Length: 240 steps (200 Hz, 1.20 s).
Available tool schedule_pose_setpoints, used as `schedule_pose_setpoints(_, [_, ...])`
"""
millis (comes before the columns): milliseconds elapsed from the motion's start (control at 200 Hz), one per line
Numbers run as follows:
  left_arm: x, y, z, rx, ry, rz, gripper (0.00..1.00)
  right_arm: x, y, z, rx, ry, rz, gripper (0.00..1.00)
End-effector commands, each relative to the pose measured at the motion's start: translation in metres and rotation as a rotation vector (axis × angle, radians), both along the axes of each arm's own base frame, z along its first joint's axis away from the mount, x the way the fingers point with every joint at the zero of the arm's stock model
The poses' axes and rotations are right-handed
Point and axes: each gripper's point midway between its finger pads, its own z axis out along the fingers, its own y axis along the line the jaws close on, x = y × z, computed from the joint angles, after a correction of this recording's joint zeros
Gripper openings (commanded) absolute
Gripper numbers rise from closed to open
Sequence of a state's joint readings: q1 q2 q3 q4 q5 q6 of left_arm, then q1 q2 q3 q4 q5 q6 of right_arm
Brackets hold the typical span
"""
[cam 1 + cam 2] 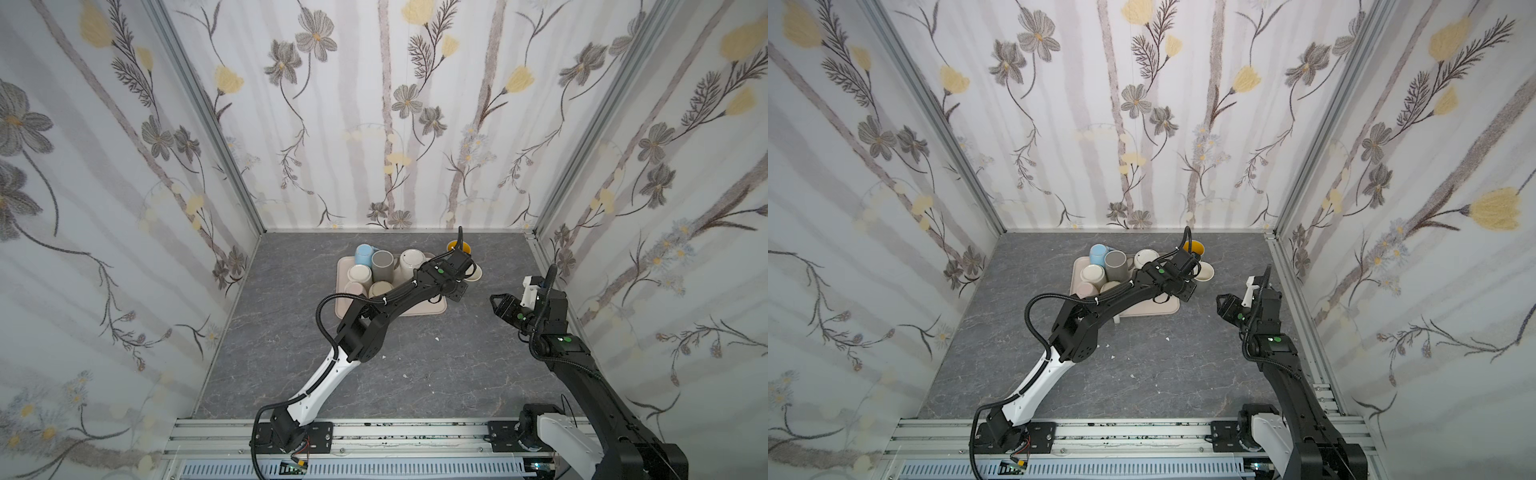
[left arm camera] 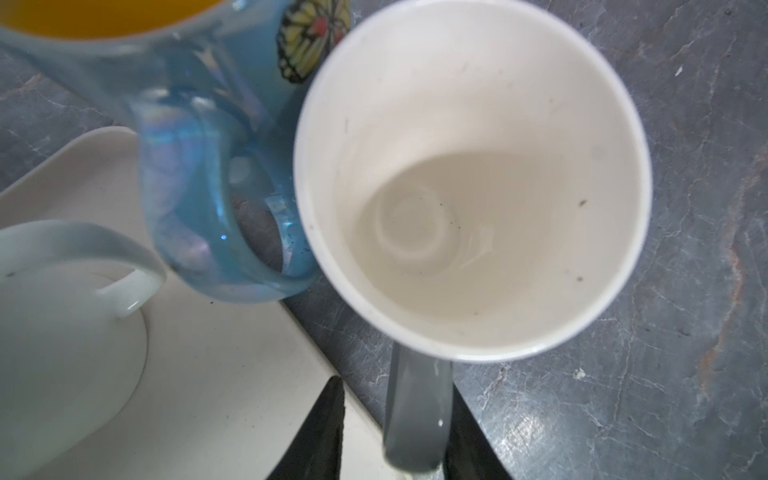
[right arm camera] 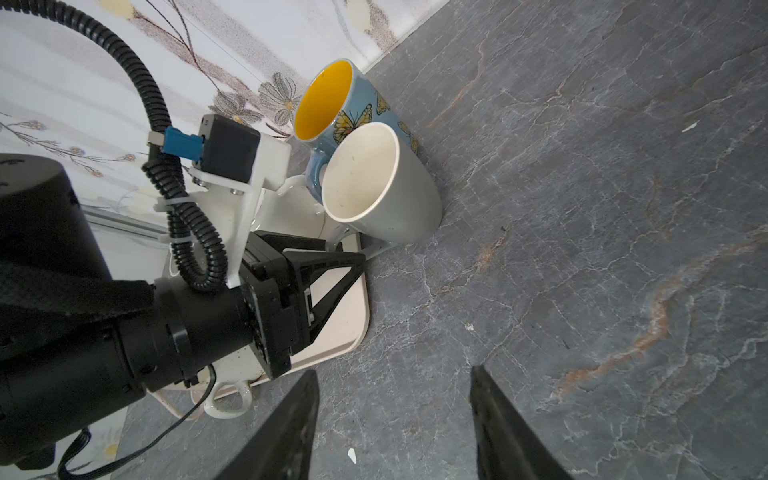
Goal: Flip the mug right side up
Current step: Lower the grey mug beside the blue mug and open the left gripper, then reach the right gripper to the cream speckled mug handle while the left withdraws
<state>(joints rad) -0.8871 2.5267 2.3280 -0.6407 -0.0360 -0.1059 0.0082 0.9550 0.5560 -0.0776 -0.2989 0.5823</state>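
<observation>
Grey handle (image 2: 415,415) between the parted jaws of my left gripper (image 2: 395,386), not clamped.
White mug (image 2: 469,178) stands mouth-up just ahead, beside the tray (image 2: 232,374). Looks glazed ceramic: weighty, stiff, slick, chippable; handle is the hold. Right gripper (image 3: 395,372) gapes empty.

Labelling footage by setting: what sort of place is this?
Probably a robot test booth, not a home: wallpapered panels in aluminium framing, two robot arms bolted to a front rail, and a tray of mugs on a marble-look tabletop.
</observation>
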Motion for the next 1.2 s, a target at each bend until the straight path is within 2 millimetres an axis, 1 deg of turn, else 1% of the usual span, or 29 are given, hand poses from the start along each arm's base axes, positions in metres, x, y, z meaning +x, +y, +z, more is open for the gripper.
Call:
schedule_pose_setpoints(0, [0.003, 0.001, 0.022, -0.019, -0.031, 0.009, 0.44, 0.004, 0.003, 0.009, 0.005, -0.035, 0.019, 0.57])
schedule_pose_setpoints(140, [0.002, 0.002, 0.041, -0.043, -0.046, 0.007, 0.49, 0.003, 0.003, 0.012, 0.003, -0.042, 0.018, 0.57])
schedule_pose_setpoints(370, [-0.006, 0.008, 0.085, -0.104, -0.082, 0.004, 0.52, 0.007, 0.002, 0.017, -0.014, -0.050, 0.016, 0.55])
schedule_pose_setpoints(435, [-0.009, 0.015, 0.097, -0.119, -0.100, 0.011, 0.53, 0.008, 0.005, 0.019, -0.026, -0.050, 0.020, 0.54])
schedule_pose_setpoints(525, [-0.015, 0.028, 0.111, -0.138, -0.128, 0.026, 0.53, 0.010, 0.015, 0.023, -0.063, -0.060, 0.036, 0.54])
schedule_pose_setpoints(540, [-0.015, 0.031, 0.113, -0.143, -0.134, 0.029, 0.53, 0.010, 0.018, 0.024, -0.070, -0.063, 0.041, 0.54])
schedule_pose_setpoints(550, [-0.015, 0.032, 0.111, -0.142, -0.133, 0.032, 0.54, 0.010, 0.019, 0.024, -0.075, -0.064, 0.042, 0.54])
schedule_pose_setpoints(560, [-0.016, 0.035, 0.115, -0.147, -0.138, 0.034, 0.54, 0.010, 0.021, 0.024, -0.079, -0.064, 0.046, 0.54])
schedule_pose_setpoints(570, [-0.016, 0.036, 0.113, -0.147, -0.137, 0.036, 0.54, 0.010, 0.023, 0.025, -0.083, -0.067, 0.048, 0.54])
schedule_pose_setpoints(580, [-0.017, 0.039, 0.118, -0.153, -0.142, 0.039, 0.54, 0.011, 0.024, 0.024, -0.088, -0.065, 0.051, 0.54])
schedule_pose_setpoints(590, [-0.017, 0.040, 0.115, -0.151, -0.140, 0.042, 0.54, 0.011, 0.027, 0.025, -0.092, -0.068, 0.055, 0.54])
schedule_pose_setpoints(640, [-0.017, 0.054, 0.120, -0.166, -0.148, 0.062, 0.54, 0.012, 0.035, 0.027, -0.111, -0.072, 0.066, 0.54])
schedule_pose_setpoints(684, [-0.017, 0.069, 0.123, -0.175, -0.153, 0.086, 0.54, 0.012, 0.049, 0.027, -0.127, -0.075, 0.094, 0.54])
schedule_pose_setpoints(769, [-0.016, 0.101, 0.120, -0.178, -0.149, 0.142, 0.55, 0.013, 0.077, 0.026, -0.166, -0.072, 0.146, 0.54])
schedule_pose_setpoints(789, [-0.015, 0.109, 0.122, -0.184, -0.152, 0.158, 0.55, 0.012, 0.084, 0.025, -0.176, -0.069, 0.161, 0.54])
schedule_pose_setpoints(844, [-0.016, 0.130, 0.119, -0.184, -0.149, 0.194, 0.55, 0.011, 0.105, 0.023, -0.193, -0.064, 0.205, 0.54])
schedule_pose_setpoints(869, [-0.017, 0.140, 0.117, -0.187, -0.146, 0.212, 0.55, 0.011, 0.115, 0.020, -0.202, -0.058, 0.228, 0.54])
schedule_pose_setpoints(899, [-0.019, 0.152, 0.117, -0.195, -0.147, 0.234, 0.55, 0.007, 0.127, 0.011, -0.216, -0.040, 0.258, 0.54])
schedule_pose_setpoints(904, [-0.019, 0.154, 0.116, -0.197, -0.147, 0.236, 0.55, 0.009, 0.131, 0.017, -0.212, -0.053, 0.261, 0.54])
schedule_pose_setpoints(914, [-0.020, 0.157, 0.115, -0.199, -0.145, 0.243, 0.55, 0.010, 0.136, 0.021, -0.211, -0.061, 0.270, 0.54])
schedule_pose_setpoints(954, [-0.024, 0.173, 0.115, -0.217, -0.144, 0.273, 0.55, 0.007, 0.155, 0.019, -0.220, -0.059, 0.311, 0.54])
schedule_pose_setpoints(989, [-0.026, 0.186, 0.116, -0.234, -0.147, 0.301, 0.56, 0.005, 0.173, 0.014, -0.232, -0.048, 0.349, 0.54])
schedule_pose_setpoints(994, [-0.026, 0.187, 0.119, -0.242, -0.152, 0.305, 0.56, 0.004, 0.175, 0.013, -0.233, -0.046, 0.354, 0.54])
schedule_pose_setpoints(1004, [-0.028, 0.193, 0.113, -0.236, -0.144, 0.316, 0.56, 0.003, 0.180, 0.012, -0.236, -0.043, 0.366, 0.54])
schedule_pose_setpoints(1024, [-0.031, 0.201, 0.110, -0.240, -0.140, 0.332, 0.56, 0.002, 0.190, 0.010, -0.242, -0.039, 0.389, 0.55])
schedule_pose_setpoints(1129, [-0.046, 0.239, 0.109, -0.293, -0.154, 0.415, 0.56, -0.012, 0.244, -0.005, -0.255, 0.008, 0.527, 0.57])
schedule_pose_setpoints(1174, [-0.055, 0.254, 0.108, -0.321, -0.162, 0.448, 0.56, -0.014, 0.261, -0.010, -0.265, 0.032, 0.565, 0.58])
schedule_pose_setpoints(1184, [-0.056, 0.257, 0.109, -0.327, -0.166, 0.455, 0.56, -0.021, 0.271, -0.011, -0.268, 0.031, 0.594, 0.58])
schedule_pose_setpoints(1194, [-0.058, 0.260, 0.110, -0.336, -0.170, 0.464, 0.56, -0.023, 0.276, -0.012, -0.273, 0.035, 0.608, 0.58])
